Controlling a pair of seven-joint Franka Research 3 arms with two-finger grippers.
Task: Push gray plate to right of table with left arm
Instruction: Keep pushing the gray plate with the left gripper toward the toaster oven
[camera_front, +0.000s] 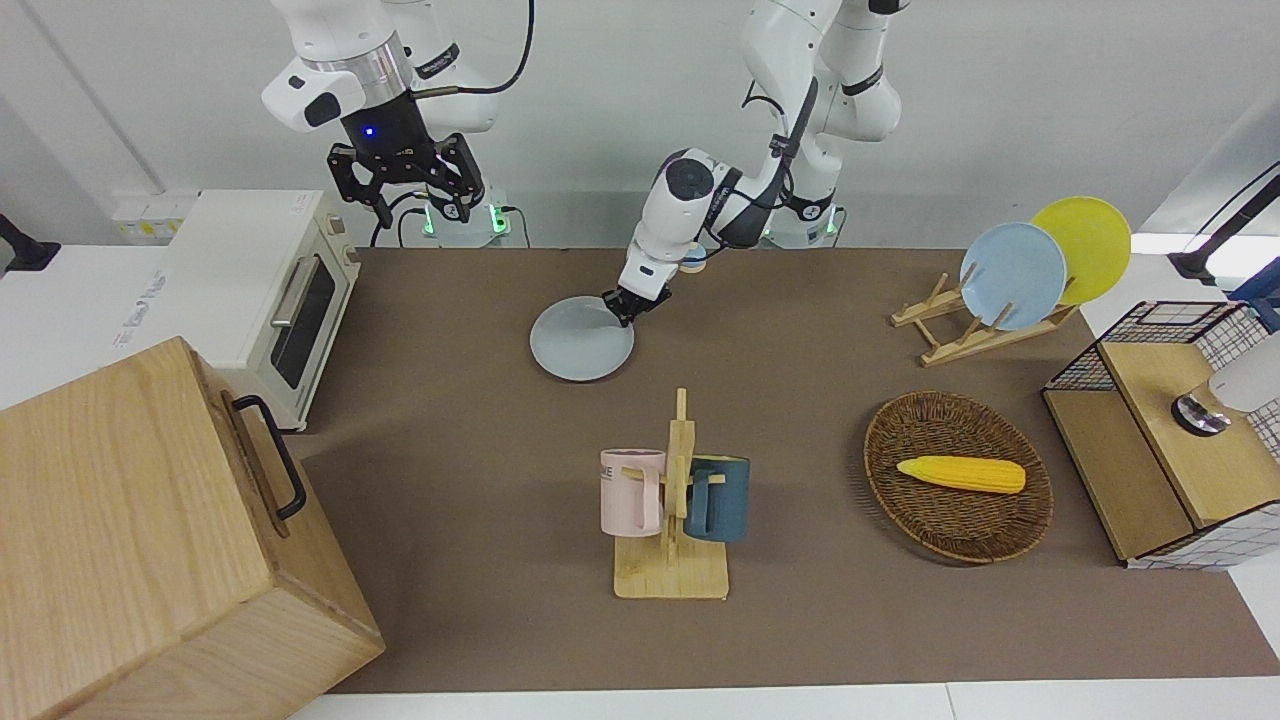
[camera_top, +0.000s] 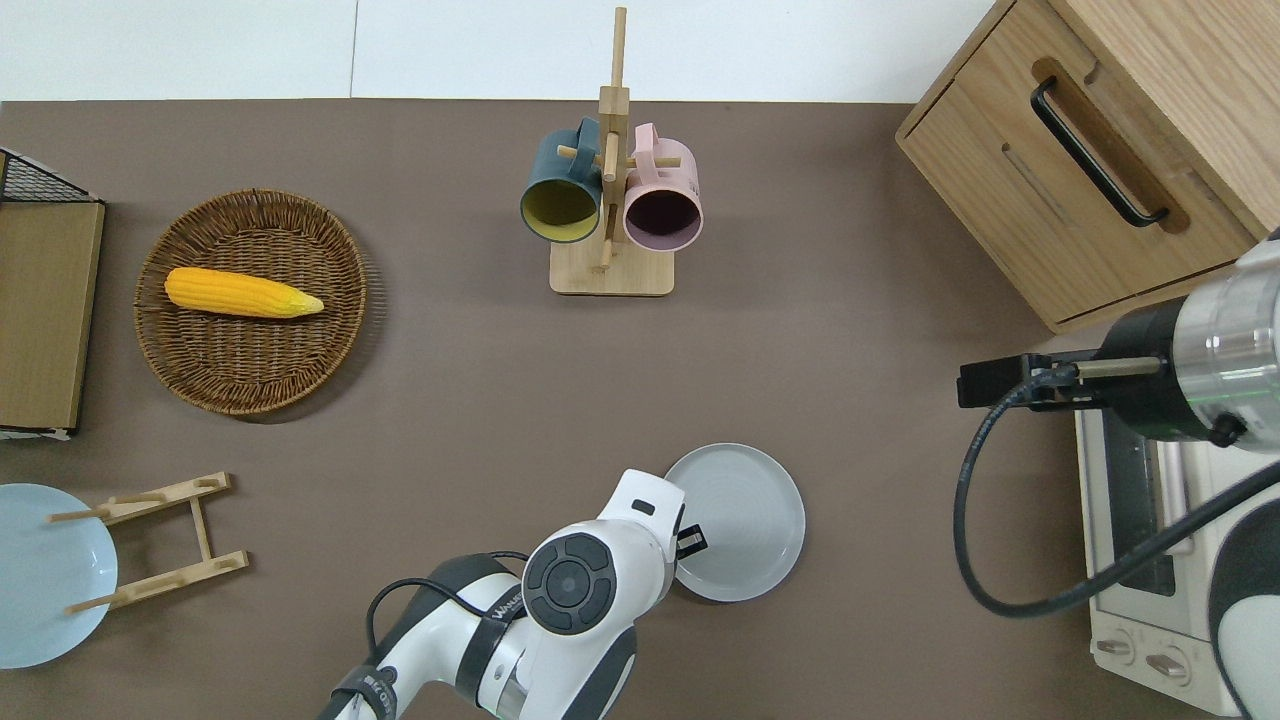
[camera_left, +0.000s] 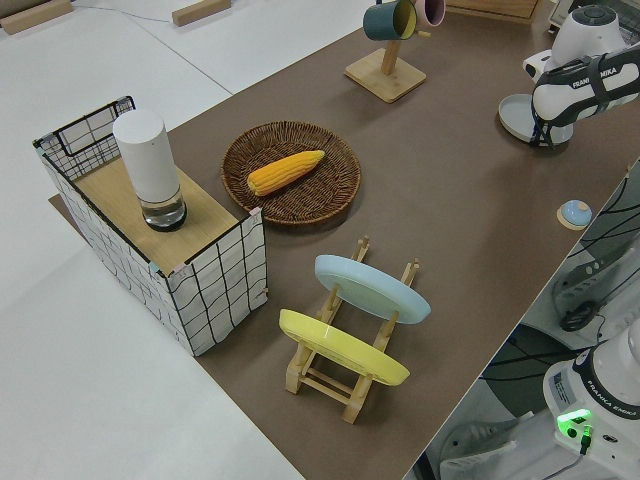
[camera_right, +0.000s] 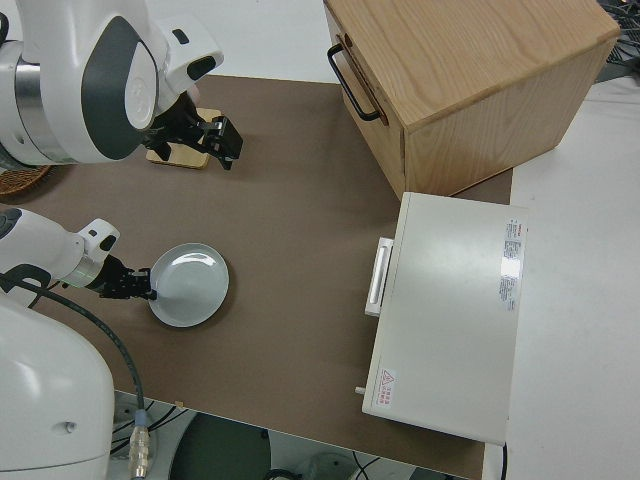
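The gray plate (camera_front: 580, 345) lies flat on the brown table (camera_front: 450, 450), near the robots' edge and about midway along it; it also shows in the overhead view (camera_top: 745, 515). My left gripper (camera_front: 620, 305) is low at the plate's rim on the side toward the left arm's end, touching it, fingers shut and holding the rim. It shows in the overhead view (camera_top: 690, 540) and in the right side view (camera_right: 140, 285) against the plate (camera_right: 192, 285). My right gripper (camera_front: 405, 190) is parked, open and empty.
A mug rack (camera_front: 672, 500) with two mugs stands farther from the robots than the plate. A toaster oven (camera_front: 265, 290) and a wooden cabinet (camera_front: 150, 540) are at the right arm's end. A wicker basket (camera_front: 900, 430) with corn, a plate rack (camera_front: 960, 330) and a wire crate (camera_front: 1170, 430) are at the left arm's end.
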